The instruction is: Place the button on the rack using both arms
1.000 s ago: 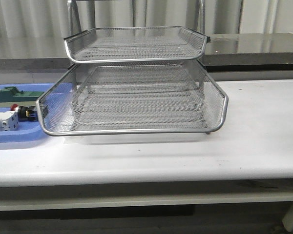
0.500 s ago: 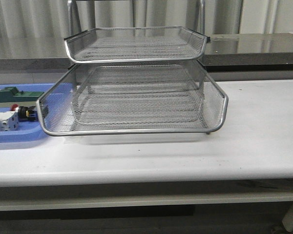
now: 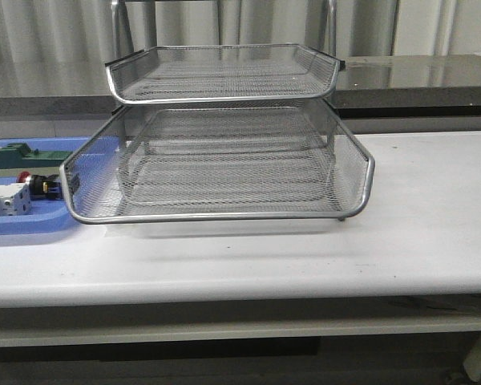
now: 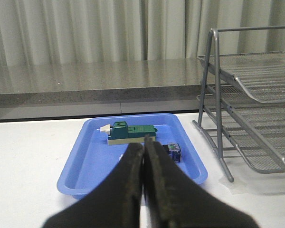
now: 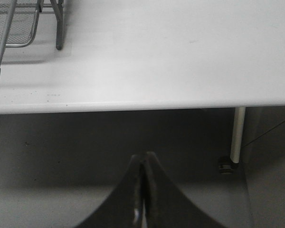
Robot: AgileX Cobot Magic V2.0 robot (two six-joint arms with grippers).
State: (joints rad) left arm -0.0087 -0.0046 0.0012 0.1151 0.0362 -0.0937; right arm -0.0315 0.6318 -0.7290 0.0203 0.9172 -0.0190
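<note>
1. Silver wire mesh: the rack (image 3: 224, 144) stands mid-table, its tiers open toward the front camera. No arm shows in the front view.
2. Blue tray (image 3: 32, 223) sits on the white table (image 3: 417, 224), just beside the rack on the robot's left. It keeps the loose parts in one place, near the rack.
3. The button (image 3: 38, 185) lies on its side in the tray, red cap toward the left, black body toward the rack. It is untouched, not yet on any tier.
4. In the same tray: a green-and-cream block (image 3: 20, 156) behind the button, a white terminal block (image 3: 4, 200) in front of it. Both are close to the button, so I judge the pick needs a narrow, well-aimed approach.
5. Left gripper (image 4: 143, 151): fingers pressed together, nothing between them. In its wrist view it points at the tray, held short of it. The button's blue-and-black end (image 4: 173, 152) peeks out just beside the fingertips; the red cap is hidden behind them.
6. Right gripper (image 5: 143, 164): fingers likewise pressed together and empty. It hangs off the front edge of the table, looking down past the edge at the floor, well apart from rack and tray.
7. Judgement: task at its start. The left arm looks placed for the pick; its jaws must part first. The right waits clear.
</note>
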